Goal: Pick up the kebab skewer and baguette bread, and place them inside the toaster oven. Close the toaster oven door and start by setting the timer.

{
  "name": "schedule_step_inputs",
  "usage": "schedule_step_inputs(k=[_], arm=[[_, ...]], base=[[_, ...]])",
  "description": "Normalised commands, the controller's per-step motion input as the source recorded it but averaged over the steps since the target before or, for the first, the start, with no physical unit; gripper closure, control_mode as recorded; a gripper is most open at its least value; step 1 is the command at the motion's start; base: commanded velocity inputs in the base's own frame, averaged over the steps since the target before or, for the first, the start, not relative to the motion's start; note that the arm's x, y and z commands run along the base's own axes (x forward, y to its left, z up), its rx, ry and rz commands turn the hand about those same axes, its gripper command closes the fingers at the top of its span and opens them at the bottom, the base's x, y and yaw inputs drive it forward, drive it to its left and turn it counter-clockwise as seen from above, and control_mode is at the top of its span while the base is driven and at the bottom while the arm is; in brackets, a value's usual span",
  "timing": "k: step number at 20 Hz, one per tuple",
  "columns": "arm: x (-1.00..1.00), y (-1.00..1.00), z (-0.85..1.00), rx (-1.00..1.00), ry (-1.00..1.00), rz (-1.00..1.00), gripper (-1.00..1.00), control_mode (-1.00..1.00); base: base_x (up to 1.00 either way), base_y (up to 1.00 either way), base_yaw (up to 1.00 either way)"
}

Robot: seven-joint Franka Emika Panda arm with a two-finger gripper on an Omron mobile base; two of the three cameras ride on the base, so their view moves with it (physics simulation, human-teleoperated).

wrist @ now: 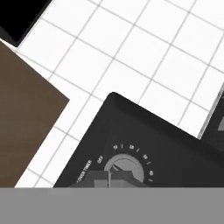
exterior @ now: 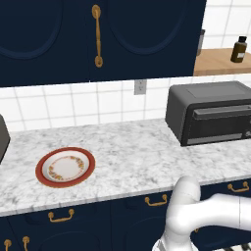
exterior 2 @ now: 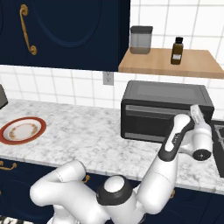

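- Illumination was even and bright, with no glare.
- The white marbled stone counter [exterior: 127, 147] showed only faint soft shadows.
- The hand view was slightly soft; base views sharp.

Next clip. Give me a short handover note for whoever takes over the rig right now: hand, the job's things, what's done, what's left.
Hand: shut, fingertips at the timer dial on the toaster oven.
Toaster oven door: closed.
Plate: nothing on it. Skewer and baguette can't be seen; presumably inside the oven, but not confirmed.
Done: door shut.
Left: turn the dial off the OFF mark, then let go.
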Motion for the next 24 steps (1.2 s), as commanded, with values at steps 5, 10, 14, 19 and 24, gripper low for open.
schedule_step_inputs(k=[5, 10, 14, 19, 24], arm=[[0.51, 0.0, 0.0, 0.12, 0.0, 0.0, 1.0, -1.0], [0.25, 0.0, 0.0, 0.16, 0.0, 0.0, 1.0, -1.0], [0.22, 0.0, 0.0, 0.19, 0.0, 0.0, 1.0, -1.0], [0.12, 0.0, -0.03, 0.2, 0.0, 0.0, 1.0, -1.0], [0.02, 0.0, -0.09, 0.21, 0.0, 0.0, 1.0, -1.0]], base=[[0.0, 0.0, 0.0], [0.0, 0.0, 0.0], [0.0, 0.0, 0.0], [0.0, 0.0, 0.0], [0.0, 0.0, 0.0]])
